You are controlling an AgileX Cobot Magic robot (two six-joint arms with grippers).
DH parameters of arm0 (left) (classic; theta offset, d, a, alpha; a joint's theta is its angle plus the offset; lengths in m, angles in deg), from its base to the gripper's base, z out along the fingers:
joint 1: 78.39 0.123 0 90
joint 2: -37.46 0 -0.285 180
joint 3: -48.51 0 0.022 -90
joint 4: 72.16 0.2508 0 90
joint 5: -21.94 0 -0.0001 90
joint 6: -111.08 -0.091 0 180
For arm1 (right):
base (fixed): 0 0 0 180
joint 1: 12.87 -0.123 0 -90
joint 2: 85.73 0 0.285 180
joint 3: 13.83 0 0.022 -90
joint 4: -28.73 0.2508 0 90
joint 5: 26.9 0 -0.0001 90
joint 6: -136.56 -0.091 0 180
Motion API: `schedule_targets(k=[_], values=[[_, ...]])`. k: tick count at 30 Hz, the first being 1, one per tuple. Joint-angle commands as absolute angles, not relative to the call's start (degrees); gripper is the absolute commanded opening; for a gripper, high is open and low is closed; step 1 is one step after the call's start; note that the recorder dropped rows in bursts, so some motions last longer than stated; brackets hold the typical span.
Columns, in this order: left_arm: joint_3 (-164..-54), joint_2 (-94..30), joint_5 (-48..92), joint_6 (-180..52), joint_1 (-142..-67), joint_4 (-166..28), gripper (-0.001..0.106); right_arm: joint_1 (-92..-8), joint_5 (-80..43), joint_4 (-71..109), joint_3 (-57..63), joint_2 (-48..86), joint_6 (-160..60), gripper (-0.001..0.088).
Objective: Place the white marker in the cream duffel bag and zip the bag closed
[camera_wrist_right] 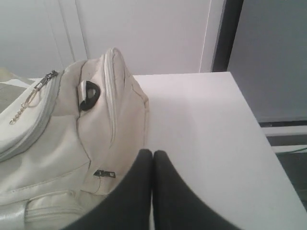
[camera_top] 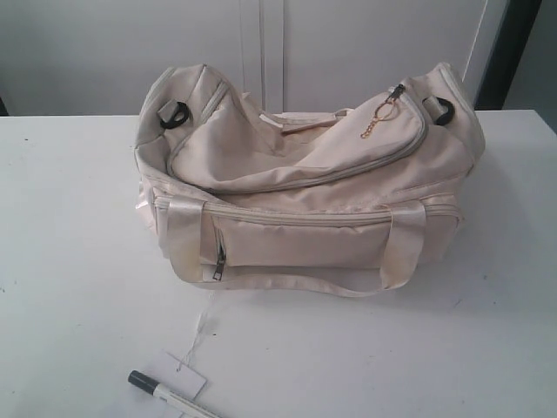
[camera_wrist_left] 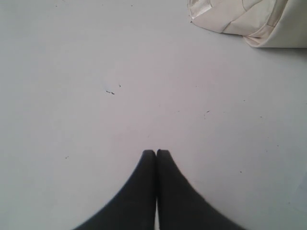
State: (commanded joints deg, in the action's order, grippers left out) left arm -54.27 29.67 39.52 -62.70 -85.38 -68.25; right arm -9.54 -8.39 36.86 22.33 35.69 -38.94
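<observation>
The cream duffel bag [camera_top: 305,183] lies in the middle of the white table, its top flap zipped shut with the pull and gold chain [camera_top: 383,117] at the right end. The white marker [camera_top: 170,396] with a dark cap lies on the table near the front edge, left of centre. Neither arm shows in the exterior view. My left gripper [camera_wrist_left: 156,152] is shut and empty over bare table, a corner of the bag [camera_wrist_left: 249,21] far ahead of it. My right gripper [camera_wrist_right: 153,152] is shut and empty beside the bag's right end [camera_wrist_right: 110,110].
A white paper hang tag [camera_top: 184,373] on a string lies next to the marker's cap. The table's right edge [camera_wrist_right: 261,139] drops off beside the right gripper. A white wall and cabinet panels [camera_top: 261,43] stand behind the bag.
</observation>
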Motion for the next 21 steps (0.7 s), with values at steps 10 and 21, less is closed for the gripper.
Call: schedule_targets(k=[10, 21], values=[[-54.3, 29.7, 39.5, -62.7, -85.4, -68.3, 0.0, -9.5, -2.7, 37.7, 9.8, 21.7, -38.4, 0.0], [-54.3, 29.7, 39.5, -62.7, -85.4, -68.3, 0.0, -9.5, 6.4, 53.2, 0.1, 10.3, -23.8, 0.0]])
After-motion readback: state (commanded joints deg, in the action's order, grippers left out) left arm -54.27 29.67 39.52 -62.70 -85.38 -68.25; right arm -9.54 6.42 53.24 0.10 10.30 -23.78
